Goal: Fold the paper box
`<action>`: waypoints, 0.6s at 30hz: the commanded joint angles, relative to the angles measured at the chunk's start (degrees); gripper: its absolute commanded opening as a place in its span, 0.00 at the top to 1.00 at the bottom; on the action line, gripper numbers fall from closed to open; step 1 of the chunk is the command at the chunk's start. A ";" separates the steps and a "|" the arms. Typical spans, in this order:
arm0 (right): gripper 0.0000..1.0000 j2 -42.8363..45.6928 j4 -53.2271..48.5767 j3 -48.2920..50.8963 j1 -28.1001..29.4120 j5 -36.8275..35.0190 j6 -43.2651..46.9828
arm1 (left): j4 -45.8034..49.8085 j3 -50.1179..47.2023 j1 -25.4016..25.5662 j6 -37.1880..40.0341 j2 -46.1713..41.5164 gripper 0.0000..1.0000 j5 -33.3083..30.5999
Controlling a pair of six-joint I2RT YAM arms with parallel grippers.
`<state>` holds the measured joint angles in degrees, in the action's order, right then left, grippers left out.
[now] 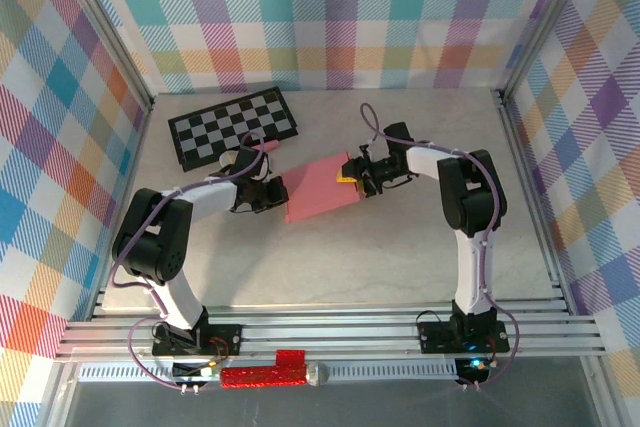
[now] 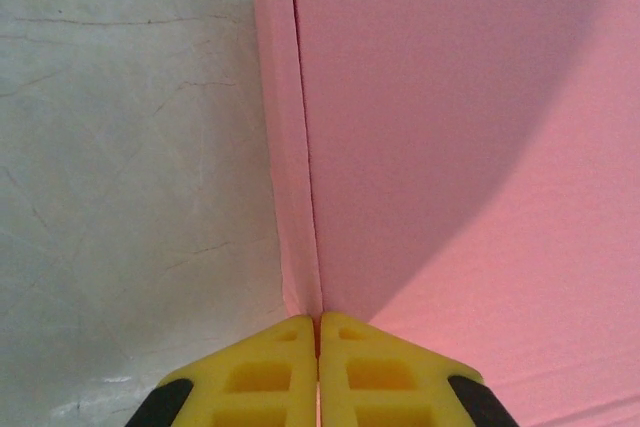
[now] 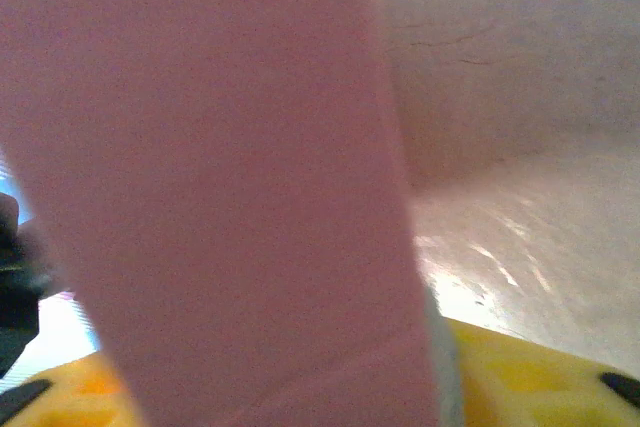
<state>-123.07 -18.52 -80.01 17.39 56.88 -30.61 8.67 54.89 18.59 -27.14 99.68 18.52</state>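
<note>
I count one paper box (image 1: 318, 190), one checkered board (image 1: 232, 125), and two grippers: left gripper (image 1: 279, 193), right gripper (image 1: 350, 175).

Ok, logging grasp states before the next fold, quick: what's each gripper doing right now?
Left gripper: closed, pinching the paper box at its folded edge.
Right gripper: at the box's far corner, open, but the card hides the gap between its fingers, so cannot tell how far or whether it is closing.
</note>
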 commanded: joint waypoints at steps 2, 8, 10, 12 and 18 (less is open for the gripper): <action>0.54 1.72 6.12 1.63 0.72 2.06 -5.04 | 8.90 -2.72 -0.53 1.74 2.14 0.88 -3.67; 0.64 6.10 7.68 3.85 0.54 -0.95 -10.76 | 12.70 0.46 -0.41 2.35 -4.82 0.67 -7.81; 0.65 7.05 7.21 3.87 0.37 -1.09 -13.54 | 13.22 1.71 0.16 3.05 -9.20 0.63 -10.27; 0.66 7.87 6.51 3.89 0.06 -1.26 -16.99 | 13.22 3.39 1.89 6.37 -13.45 0.63 -12.26; 0.66 11.66 4.54 5.42 -1.03 -1.68 -28.78 | 6.13 3.22 12.60 28.09 -23.55 0.61 -13.85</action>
<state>-114.52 -12.69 -76.18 17.04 55.29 -51.37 17.74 58.04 26.37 -12.99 80.01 6.48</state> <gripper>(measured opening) 0.344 0.381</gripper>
